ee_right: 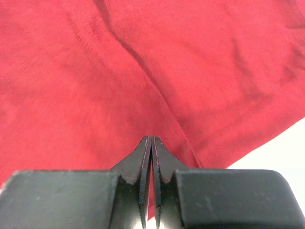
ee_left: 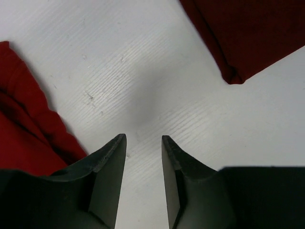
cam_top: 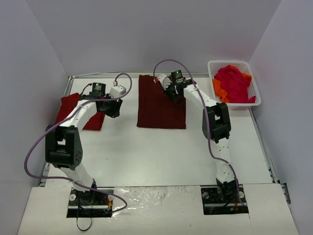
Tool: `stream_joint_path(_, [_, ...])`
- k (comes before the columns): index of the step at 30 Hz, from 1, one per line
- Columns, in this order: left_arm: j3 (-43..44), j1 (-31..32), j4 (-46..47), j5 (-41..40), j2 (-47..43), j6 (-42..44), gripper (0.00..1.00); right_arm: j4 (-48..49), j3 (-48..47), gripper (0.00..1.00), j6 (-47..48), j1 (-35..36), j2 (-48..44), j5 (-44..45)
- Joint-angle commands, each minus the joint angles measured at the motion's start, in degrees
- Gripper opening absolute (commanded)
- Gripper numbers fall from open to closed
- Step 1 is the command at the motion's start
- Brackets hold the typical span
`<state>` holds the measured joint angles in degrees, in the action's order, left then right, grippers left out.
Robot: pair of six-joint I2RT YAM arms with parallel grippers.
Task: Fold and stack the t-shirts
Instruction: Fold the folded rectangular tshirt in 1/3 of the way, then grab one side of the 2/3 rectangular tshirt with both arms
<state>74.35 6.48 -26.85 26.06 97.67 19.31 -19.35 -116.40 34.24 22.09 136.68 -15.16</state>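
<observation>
A large dark maroon t-shirt (cam_top: 156,107) lies folded into a rectangle at the middle back of the table. My right gripper (cam_top: 171,94) is shut, with its tips down over the shirt's upper right part. In the right wrist view the cloth (ee_right: 95,71) fills the picture behind the closed gripper (ee_right: 151,138), and I cannot tell whether any fabric is pinched. A brighter red folded t-shirt (cam_top: 68,105) lies at the left. My left gripper (cam_top: 113,106) hangs open over bare table between the two shirts. Its wrist view has the gripper (ee_left: 143,137) empty, red cloth (ee_left: 24,138) on the left and a maroon corner (ee_left: 248,33) at upper right.
A white lattice basket (cam_top: 230,62) stands at the back right, holding a crumpled crimson t-shirt (cam_top: 234,83) and an orange one (cam_top: 218,89). Grey walls close in the table on three sides. The left arm's purple cable loops out past the left table edge.
</observation>
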Motion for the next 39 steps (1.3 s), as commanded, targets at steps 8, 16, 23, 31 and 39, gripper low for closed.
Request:
stream_joint_path(8, [7.9, 8.2, 2.7, 7.1, 0.5, -5.7, 0.09, -0.5, 20.9, 0.0, -6.6, -4.5, -25.8, -0.3])
stream_joint_path(16, [9.6, 14.3, 7.2, 6.6, 7.5, -9.6, 0.06, -5.5, 29.4, 0.0, -7.8, -4.7, -27.2, -2.3])
stream_joint_path(23, [8.9, 16.1, 6.7, 5.8, 10.3, -5.2, 0.11, -8.2, 31.1, 0.0, -6.7, -4.7, -25.1, -4.4])
stream_joint_path(31, [4.7, 17.7, 6.6, -3.6, 9.6, 5.8, 0.22, -8.6, 31.5, 0.0, -6.7, -5.1, -24.2, -4.8])
stream_joint_path(39, [5.6, 17.6, 5.3, -5.4, 12.5, 7.1, 0.22, -9.9, 30.3, 0.0, -6.5, -5.3, -23.5, -3.7])
